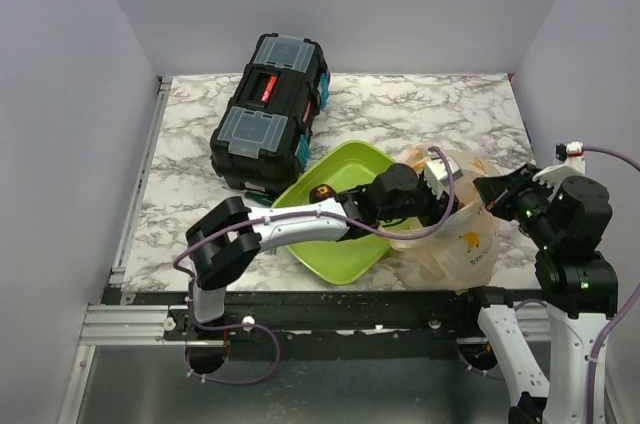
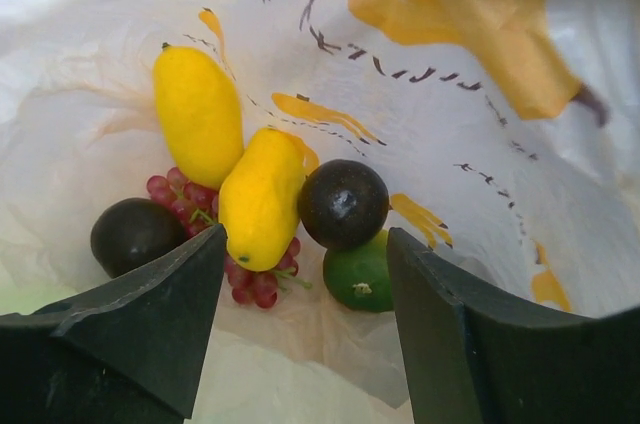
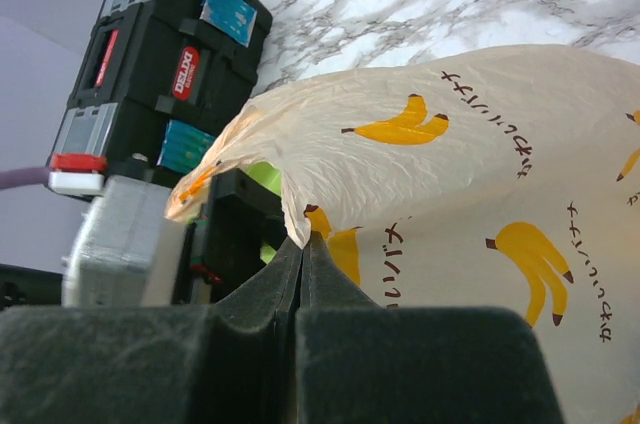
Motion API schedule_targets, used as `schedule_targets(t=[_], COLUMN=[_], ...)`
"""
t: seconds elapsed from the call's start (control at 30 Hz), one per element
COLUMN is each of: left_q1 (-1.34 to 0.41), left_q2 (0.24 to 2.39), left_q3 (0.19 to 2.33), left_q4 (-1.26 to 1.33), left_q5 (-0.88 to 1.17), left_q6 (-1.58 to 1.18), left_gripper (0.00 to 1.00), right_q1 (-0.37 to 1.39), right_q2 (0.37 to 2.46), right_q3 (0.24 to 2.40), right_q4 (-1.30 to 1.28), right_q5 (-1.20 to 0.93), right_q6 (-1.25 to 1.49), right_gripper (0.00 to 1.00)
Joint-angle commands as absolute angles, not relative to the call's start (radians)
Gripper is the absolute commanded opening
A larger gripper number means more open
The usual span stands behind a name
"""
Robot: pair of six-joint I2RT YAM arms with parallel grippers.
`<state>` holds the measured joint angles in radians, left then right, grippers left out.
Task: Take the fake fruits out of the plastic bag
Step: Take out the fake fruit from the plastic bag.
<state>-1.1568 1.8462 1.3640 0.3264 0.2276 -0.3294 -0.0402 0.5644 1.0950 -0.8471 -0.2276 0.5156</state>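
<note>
Beside the green tray (image 1: pixel 340 254) on the counter (image 1: pixel 200 144), the plastic bag (image 1: pixel 465 239) is pinched at its rim by the right jaws, apparently to hold it open; the left jaws are spread inside over the fake fruits (image 2: pixel 262 194).

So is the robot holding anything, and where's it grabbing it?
The right hand pinches the plastic bag by its edge. The left hand is open inside the bag above the fake fruits, holding nothing.

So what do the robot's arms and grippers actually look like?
The left arm and right arm have white tubes between chunky black joints, each trailing a lilac cable. The left gripper and right gripper have two matte black wedge-shaped fingers.
</note>
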Motion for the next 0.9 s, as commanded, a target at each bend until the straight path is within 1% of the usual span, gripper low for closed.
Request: schedule_targets(t=[0.0,0.13,0.3,0.47,0.63,0.87], left_q1=[-1.199,-1.240,-1.244,-1.251,-1.268,-1.282], left_q2=[1.919,1.987,2.079,2.151,2.228,2.363], left_q3=[1.351,1.395,1.466,1.514,1.586,1.685], left_q4=[0.400,0.380,0.313,0.286,0.250,0.217], left_q5=[0.178,0.149,0.123,0.071,-0.049,-0.089], left_q6=[-0.308,-0.285,-0.320,-0.301,-0.282,-0.238], left_gripper=[0.65,0.67,0.69,0.71,0.75,0.74], right_q1=[-0.039,-0.039,-0.040,-0.040,-0.038,-0.038], right_q2=[0.551,0.543,0.514,0.500,0.505,0.509], right_q3=[1.133,1.144,1.129,1.135,1.138,1.149], right_q4=[-0.867,-0.946,-1.008,-1.015,-0.999,-1.009], right_q5=[-0.194,-0.071,-0.024,-0.030,-0.069,-0.055], right_q6=[0.526,0.563,0.610,0.623,0.645,0.636], right_gripper=[0.01,0.01,0.01,0.01,0.01,0.01])
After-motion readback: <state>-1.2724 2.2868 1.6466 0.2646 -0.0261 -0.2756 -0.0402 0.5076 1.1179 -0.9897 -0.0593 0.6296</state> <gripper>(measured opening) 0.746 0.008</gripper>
